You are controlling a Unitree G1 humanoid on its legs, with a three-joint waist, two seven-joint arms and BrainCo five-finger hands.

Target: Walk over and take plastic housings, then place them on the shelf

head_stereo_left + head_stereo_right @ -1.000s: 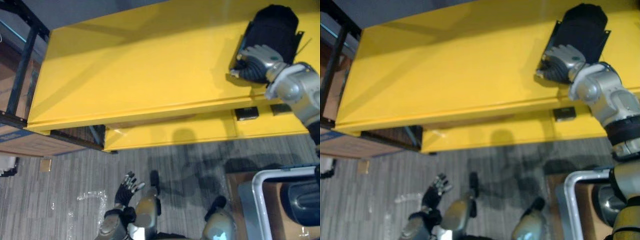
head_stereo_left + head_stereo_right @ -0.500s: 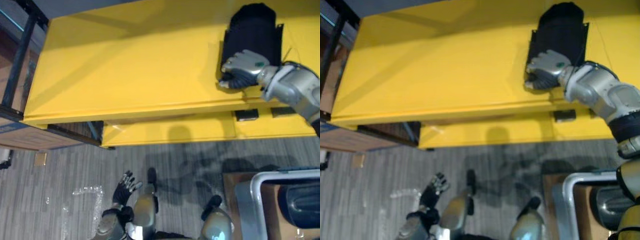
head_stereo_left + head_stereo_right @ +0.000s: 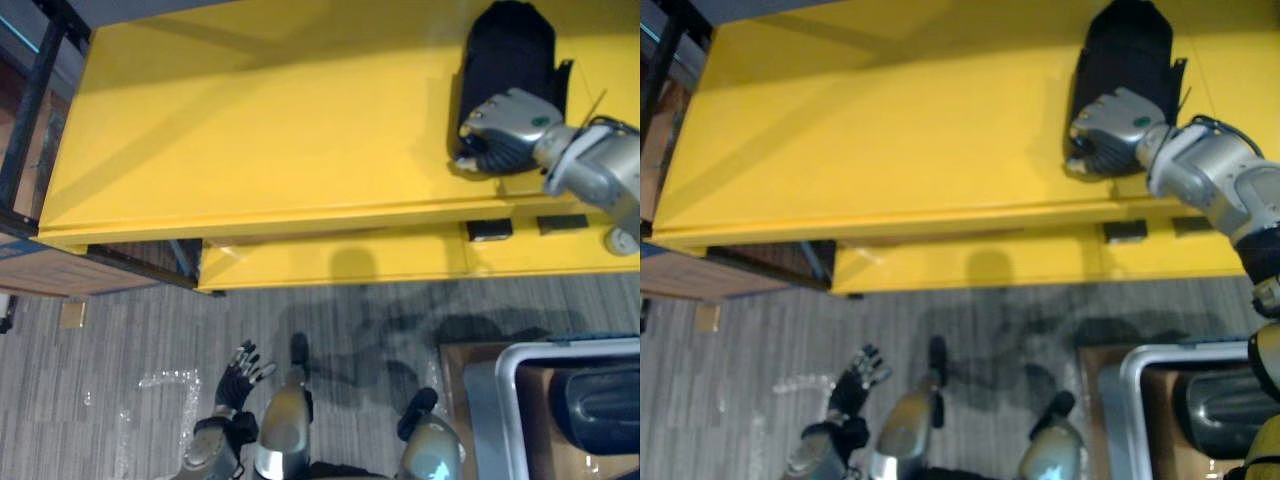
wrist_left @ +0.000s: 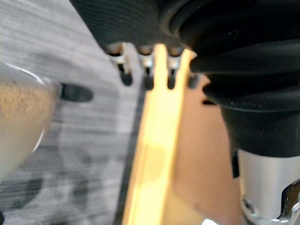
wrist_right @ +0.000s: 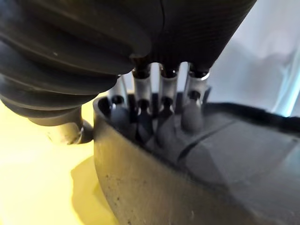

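Housing (image 3: 505, 50): black, laid on the yellow shelf (image 3: 250, 130) toward its right end, long axis running front to back.
Right hand (image 3: 510, 125): set at the near end. In the right wrist view, fingers (image 5: 143, 112) are seen hooked over the rim, thumb outside.
Left hand (image 3: 240, 365): hung low, fingers spread, well apart.

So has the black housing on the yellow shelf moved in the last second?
Yes. Against the dark label on the lower shelf, the far end of the black housing has swung to the robot's left, under the right hand.

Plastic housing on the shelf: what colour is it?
The plastic housing is black, clearest in the left eye view.
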